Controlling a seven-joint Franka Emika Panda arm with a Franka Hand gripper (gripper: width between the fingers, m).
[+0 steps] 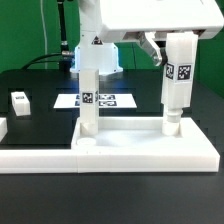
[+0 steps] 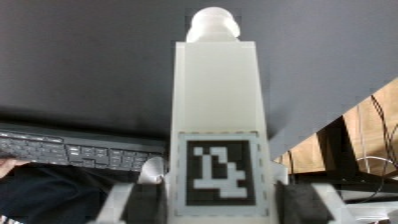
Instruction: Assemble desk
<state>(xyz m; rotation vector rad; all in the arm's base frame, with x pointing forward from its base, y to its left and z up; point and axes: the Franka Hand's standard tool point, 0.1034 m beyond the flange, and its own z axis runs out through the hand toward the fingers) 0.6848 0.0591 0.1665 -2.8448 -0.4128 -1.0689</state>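
The desk's white tabletop (image 1: pixel 140 152) lies flat at the front, rims up. One white leg (image 1: pixel 88 95) stands upright on its corner at the exterior view's left. My gripper (image 1: pixel 180 42) is shut on a second leg (image 1: pixel 177 88), holding it by its tagged upper end. This leg hangs almost upright, and its round tip is in the air, in front of the tabletop's corner at the exterior view's right. In the wrist view the held leg (image 2: pixel 217 105) runs away from my gripper (image 2: pixel 217 200), a finger pad (image 2: pixel 306 196) pressed on each side of its tag. A loose leg (image 1: pixel 20 101) lies on the black table.
The marker board (image 1: pixel 108 100) lies flat behind the standing leg. A white piece (image 1: pixel 3 128) pokes in at the exterior view's left edge. A keyboard (image 2: pixel 80 152) and desk clutter show beyond the table edge in the wrist view.
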